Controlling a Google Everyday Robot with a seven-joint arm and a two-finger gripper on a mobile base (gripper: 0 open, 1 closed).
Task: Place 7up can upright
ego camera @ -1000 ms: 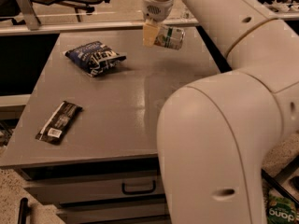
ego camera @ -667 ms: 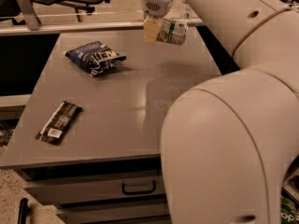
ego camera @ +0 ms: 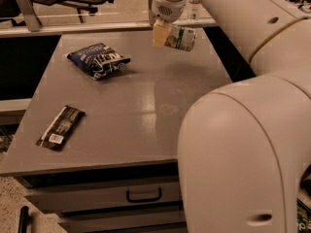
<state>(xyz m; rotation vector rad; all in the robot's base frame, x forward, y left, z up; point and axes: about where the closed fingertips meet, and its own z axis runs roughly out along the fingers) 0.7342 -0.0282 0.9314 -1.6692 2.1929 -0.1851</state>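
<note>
The 7up can (ego camera: pixel 181 38) is a pale silver can with green markings. It lies on its side in the air, above the far right part of the grey table (ego camera: pixel 146 106). My gripper (ego camera: pixel 164 34) hangs down from the white arm at the top of the view and is shut on the can's left end. One cream-coloured finger (ego camera: pixel 160 35) shows in front of the can. The can is lifted off the table top and points to the right.
A dark blue snack bag (ego camera: pixel 98 59) lies at the far left of the table. A black wrapped bar (ego camera: pixel 60 127) lies near the front left edge. My large white arm body (ego camera: pixel 243 149) covers the right side. A drawer with a handle (ego camera: pixel 144 195) is below the table top.
The gripper has lifted the can slightly higher and a little to the right above the table. The bag and the bar have not moved.
</note>
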